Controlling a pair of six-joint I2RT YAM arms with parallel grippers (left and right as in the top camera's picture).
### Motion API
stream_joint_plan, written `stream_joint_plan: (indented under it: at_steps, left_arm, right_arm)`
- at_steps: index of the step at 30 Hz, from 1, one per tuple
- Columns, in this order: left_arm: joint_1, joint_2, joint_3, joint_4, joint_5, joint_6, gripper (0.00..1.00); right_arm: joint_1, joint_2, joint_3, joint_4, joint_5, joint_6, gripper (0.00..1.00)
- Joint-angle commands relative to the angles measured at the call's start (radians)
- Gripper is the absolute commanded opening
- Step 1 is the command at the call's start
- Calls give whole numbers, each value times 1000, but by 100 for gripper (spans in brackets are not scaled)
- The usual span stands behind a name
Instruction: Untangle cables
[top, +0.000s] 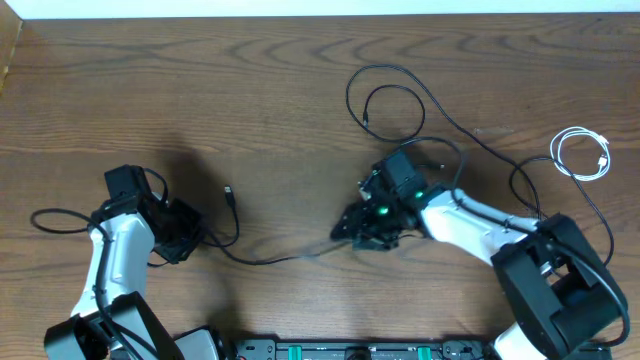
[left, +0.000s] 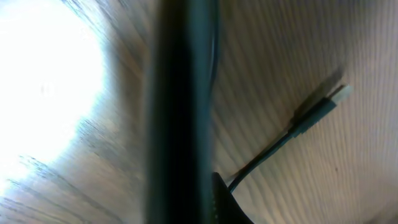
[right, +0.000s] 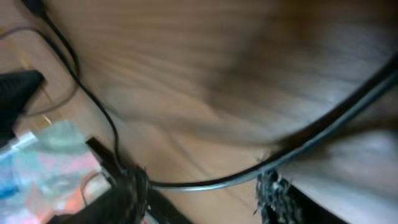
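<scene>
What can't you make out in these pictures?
Left wrist view: a blurred dark bar fills the middle, and glare whitens the left; whether the left gripper grips anything is unclear.
Right wrist view: blur; the black cable leaves by the edges, ends unseen.
Overhead view: the right gripper hides what lies beneath it; the white cable has plugs too small to read.
</scene>
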Motion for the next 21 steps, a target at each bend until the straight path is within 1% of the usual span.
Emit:
stream_joint_plan:
  at_steps: [1,3,7,8,10,12,15,18,21]
  left_arm:
    - [-39,4,-7,-23,67,18,8]
    - [-64,4,-7,-29,116,17,8]
    - [-119,4,-7,-30,211,16,8]
    - [-136,4,-7,-29,233,8,8]
    - [-170,4,-7,-26,268,-12,8]
    - [-204,4,-7,-11,314,-23,8]
    - [-267,4,-7,27,401,-50,8]
    - [-332,4,-7,95,484,-74,9]
    - [-391,4,-7,189,569,-112,17]
  right_arm:
    - [58,-3,-20,97,105,274,52]
    - [77,-3,-20,142,155,307,51]
    - [88,-3,-20,201,247,308,52]
    - [85,-3,-20,202,266,308,51]
    - [73,-3,-20,203,286,300,44]
    - [56,-3,-20,212,284,279,42]
    - [21,-3,-20,231,234,244,41]
    - [-26,-3,-20,279,113,169,40]
    - [-69,-3,-20,310,1,110,40]
